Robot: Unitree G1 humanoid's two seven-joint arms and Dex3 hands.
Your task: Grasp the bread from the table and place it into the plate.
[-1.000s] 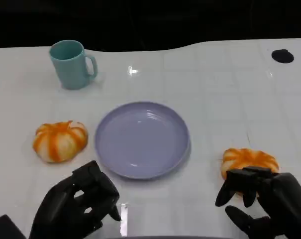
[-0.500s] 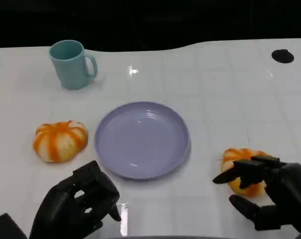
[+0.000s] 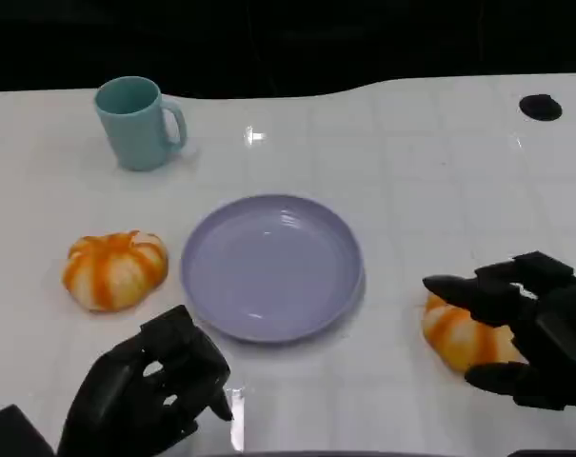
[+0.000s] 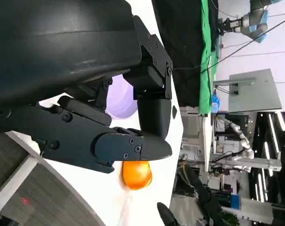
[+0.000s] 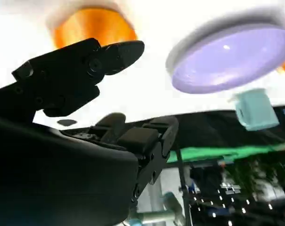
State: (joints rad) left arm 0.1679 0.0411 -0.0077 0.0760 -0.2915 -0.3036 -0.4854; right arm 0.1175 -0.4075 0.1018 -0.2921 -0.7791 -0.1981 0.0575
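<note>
Fingers of my right hand (image 3: 526, 328) spread wide around the bread (image 3: 464, 333), reaching over its top with the thumb low on the near side, not closed on it. Just left of that hand sits the purple plate (image 3: 271, 268), bare. My left hand (image 3: 149, 395) rests curled near the plate's near-left rim, holding nothing. Beyond it lies a second orange bun (image 3: 114, 268), and farther back the teal mug (image 3: 137, 123).

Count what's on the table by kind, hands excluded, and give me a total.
Orange-and-white striped round bread rolls: 2, one left of the plate, one under the right hand.
Lavender round plate: 1.
Teal ceramic mug with handle: 1.
Total: 4.
</note>
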